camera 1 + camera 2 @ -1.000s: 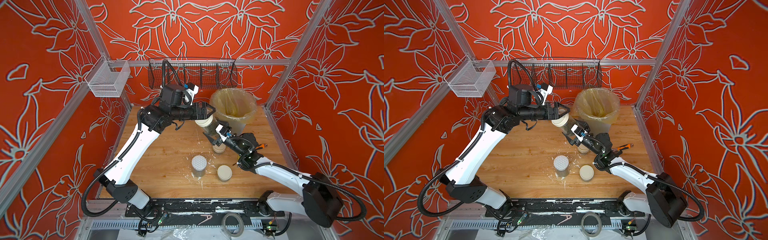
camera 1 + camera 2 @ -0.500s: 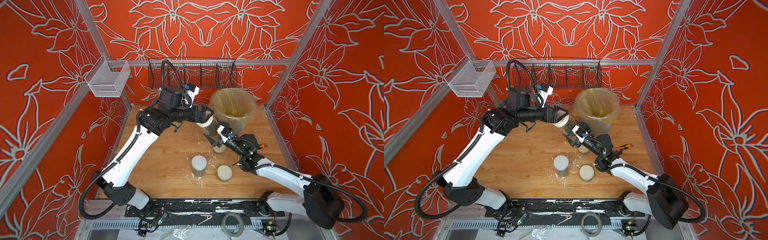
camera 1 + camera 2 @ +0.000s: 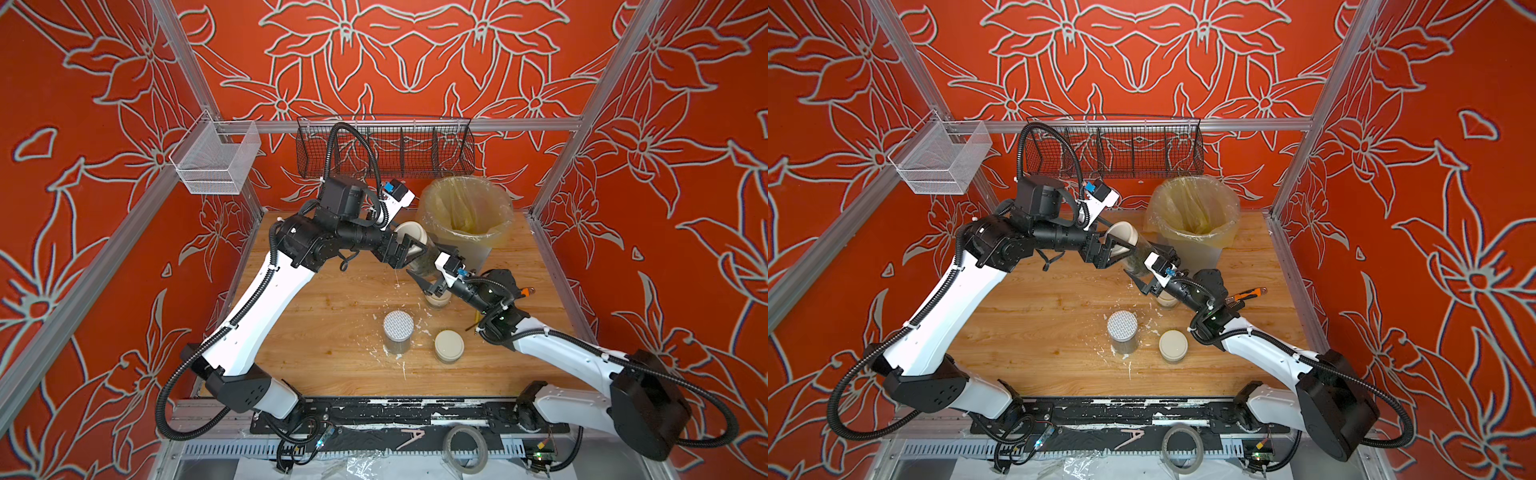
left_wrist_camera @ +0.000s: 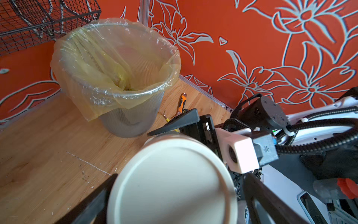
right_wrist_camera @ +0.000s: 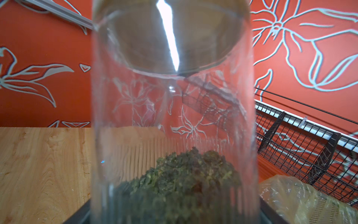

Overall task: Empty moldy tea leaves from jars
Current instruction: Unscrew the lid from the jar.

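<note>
A tall clear jar (image 3: 424, 266) hangs tilted above the table beside the bin, and my right gripper (image 3: 429, 264) is shut on its body. Dark green tea leaves (image 5: 184, 174) lie heaped in its lower part, close to my right gripper (image 5: 174, 213). The jar's cream lid (image 3: 409, 237) sits at its mouth, tilted. My left gripper (image 3: 411, 249) is open around the lid (image 4: 170, 184), with a finger on either side. On the table stand a dotted-lid jar (image 3: 398, 332), a squat cream-lidded jar (image 3: 449, 345), and another squat jar (image 3: 436, 300) under the right gripper.
A grey mesh bin (image 3: 465, 216) with a yellowish liner stands at the back right of the wooden table (image 3: 332, 299). An orange-handled tool (image 3: 525, 291) lies near the right edge. A black wire basket (image 3: 384, 149) and a white mesh basket (image 3: 216, 160) hang on the frame. White specks dot the table.
My left wrist has turned. The right gripper and the jar have hardly moved.
</note>
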### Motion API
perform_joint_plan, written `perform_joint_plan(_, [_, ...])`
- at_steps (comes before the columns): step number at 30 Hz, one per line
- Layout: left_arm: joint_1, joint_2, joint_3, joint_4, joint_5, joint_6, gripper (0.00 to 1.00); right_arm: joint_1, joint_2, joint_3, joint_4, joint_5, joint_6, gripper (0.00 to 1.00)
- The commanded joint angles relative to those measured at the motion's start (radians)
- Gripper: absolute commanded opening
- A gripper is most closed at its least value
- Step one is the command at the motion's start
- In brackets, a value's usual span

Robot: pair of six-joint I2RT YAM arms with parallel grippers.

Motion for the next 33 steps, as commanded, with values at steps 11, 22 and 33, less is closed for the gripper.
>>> perform_joint_plan(11, [-0.008, 0.057, 0.021, -0.022, 0.008, -0.046, 0.49, 0.006, -0.038, 0.040, 0.023, -0.064, -0.007, 0.31])
perform_joint_plan(22, [-0.008, 0.021, 0.043, -0.006, -0.068, -0.138, 0.22, 0.007, -0.070, 0.006, 0.027, -0.013, -0.046, 0.97])
perform_joint_plan(33, [-0.008, 0.017, 0.049, -0.009, -0.021, -0.154, 0.19, 0.006, -0.006, 0.054, -0.034, -0.039, -0.044, 0.91])
